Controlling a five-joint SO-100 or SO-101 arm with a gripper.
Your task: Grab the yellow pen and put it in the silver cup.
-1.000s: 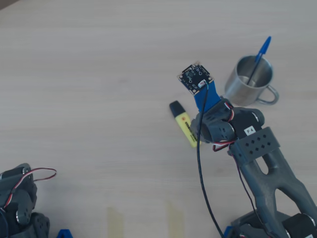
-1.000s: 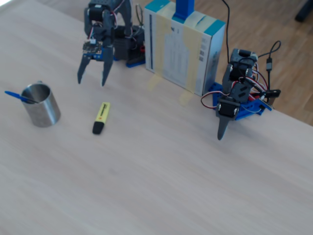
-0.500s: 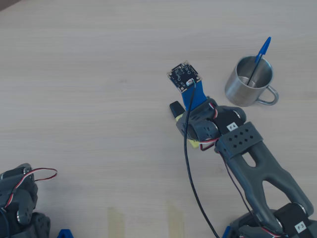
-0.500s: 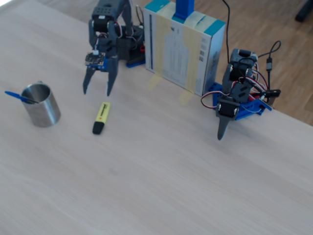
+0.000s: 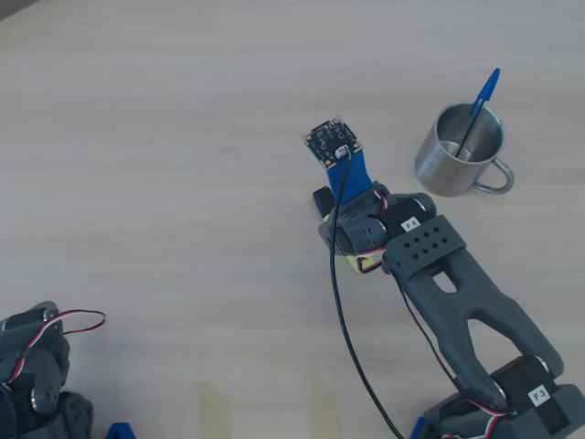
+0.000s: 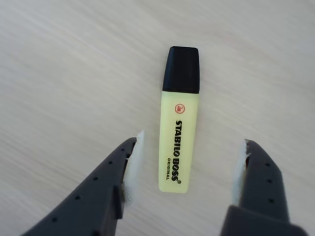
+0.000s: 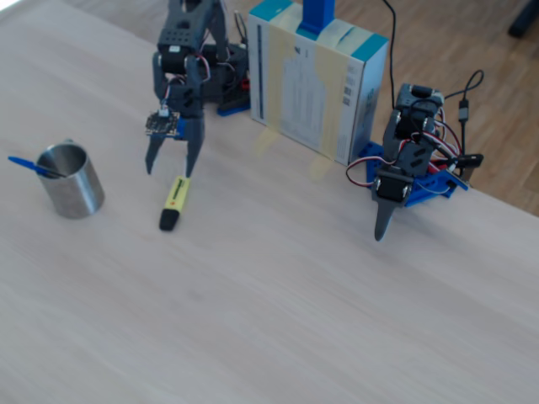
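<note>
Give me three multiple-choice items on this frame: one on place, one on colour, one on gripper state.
1. Where is the yellow pen?
A. flat on the table, between the open fingers
B. inside the silver cup
C. lifted off the table in the gripper

2. What colour is the ballpoint pen standing in the silver cup?
A. red
B. blue
C. green

3. How is the gripper set?
A. shut on the yellow pen
B. shut and empty
C. open, with a gap on each side of the yellow pen

Answers: 1 A, the wrist view shows it lying on the wood between the pads. 2 B, the overhead view shows a blue pen in the cup. 3 C, neither pad touches the barrel.
</note>
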